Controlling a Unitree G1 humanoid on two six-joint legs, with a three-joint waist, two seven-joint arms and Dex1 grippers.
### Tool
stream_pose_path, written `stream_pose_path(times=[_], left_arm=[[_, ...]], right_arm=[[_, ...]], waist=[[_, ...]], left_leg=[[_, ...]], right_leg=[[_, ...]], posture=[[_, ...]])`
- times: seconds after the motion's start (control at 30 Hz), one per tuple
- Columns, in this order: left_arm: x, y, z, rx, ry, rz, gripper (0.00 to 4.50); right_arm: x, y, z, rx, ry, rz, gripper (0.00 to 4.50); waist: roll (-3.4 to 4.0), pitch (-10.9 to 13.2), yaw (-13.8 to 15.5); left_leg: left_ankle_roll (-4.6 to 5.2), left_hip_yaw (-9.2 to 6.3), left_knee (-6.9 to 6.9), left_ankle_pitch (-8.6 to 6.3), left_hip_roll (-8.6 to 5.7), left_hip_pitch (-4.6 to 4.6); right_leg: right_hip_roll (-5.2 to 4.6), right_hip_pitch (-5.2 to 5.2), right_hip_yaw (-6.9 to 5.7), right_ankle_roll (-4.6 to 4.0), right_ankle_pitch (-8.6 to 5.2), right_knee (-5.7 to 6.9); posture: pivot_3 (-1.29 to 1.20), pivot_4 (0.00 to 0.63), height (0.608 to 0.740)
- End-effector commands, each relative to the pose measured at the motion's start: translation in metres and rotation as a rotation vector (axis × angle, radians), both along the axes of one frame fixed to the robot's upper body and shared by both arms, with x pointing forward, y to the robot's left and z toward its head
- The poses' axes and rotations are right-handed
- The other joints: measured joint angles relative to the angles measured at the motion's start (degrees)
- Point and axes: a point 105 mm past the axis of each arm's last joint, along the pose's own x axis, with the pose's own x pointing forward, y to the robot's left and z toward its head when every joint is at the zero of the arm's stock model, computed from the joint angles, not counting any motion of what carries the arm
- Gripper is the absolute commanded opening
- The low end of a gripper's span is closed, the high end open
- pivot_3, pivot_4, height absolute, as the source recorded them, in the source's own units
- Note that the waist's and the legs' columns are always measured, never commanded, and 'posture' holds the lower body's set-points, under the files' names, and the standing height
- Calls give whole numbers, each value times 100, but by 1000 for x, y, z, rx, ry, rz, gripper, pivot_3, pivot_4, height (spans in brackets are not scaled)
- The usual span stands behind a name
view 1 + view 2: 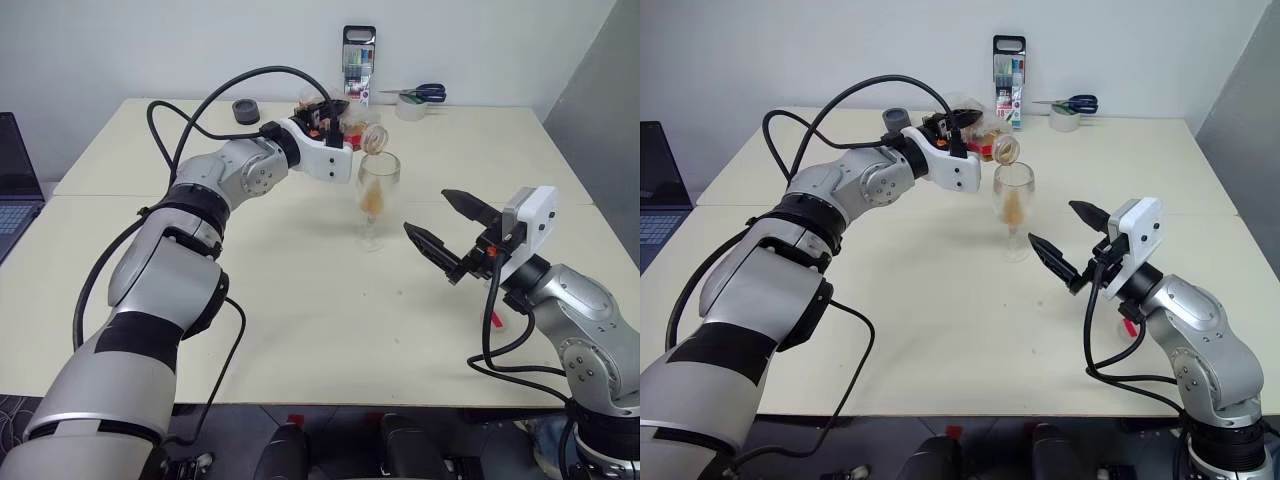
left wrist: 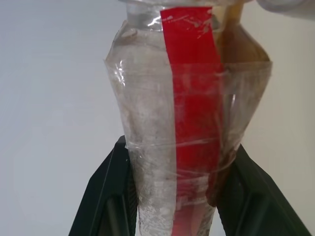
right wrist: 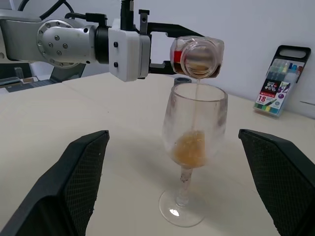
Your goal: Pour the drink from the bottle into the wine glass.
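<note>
Right gripper, nearest in the head views, hangs empty with fingers spread wide just beside the glass, while the left gripper is clamped on the tipped bottle above the rim; risk: any wrist drift would put the thin stream outside the bowl, or the bottle could knock the top-heavy glass over. Left wrist view: both fingers pinch the slick bottle's body, so it might slip. Right wrist view: drink pools low in the bowl; cream table, marker pack, white wall behind.
</note>
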Motion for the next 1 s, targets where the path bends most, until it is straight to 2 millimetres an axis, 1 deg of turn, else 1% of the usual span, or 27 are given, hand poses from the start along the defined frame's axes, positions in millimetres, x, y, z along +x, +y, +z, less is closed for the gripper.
stream_pose_path(times=[0.03, 0.47, 1.0], left_arm=[[-4, 0, 33, -23, -91, -7, 1681], [-4, 1, 36, -14, -111, -4, 1681], [-2, 5, 37, -11, -125, 17, 1681]], right_arm=[[-8, 6, 12, 9, -54, 27, 4500], [-8, 10, 11, 7, -49, 39, 4500], [-9, 10, 9, 1, -43, 43, 4500]], waist=[[0, 0, 0], [0, 0, 0], [0, 0, 0]], left_leg=[[0, 0, 0, 0, 0, 0], [-1, 1, 0, 1, 0, 2], [-1, 2, 1, 1, 0, 2]], right_leg=[[0, 0, 0, 0, 0, 0], [0, 0, 1, 0, 0, 2], [0, 0, 1, 0, 0, 3]], posture=[[0, 150, 740], [0, 150, 740], [0, 150, 740]])
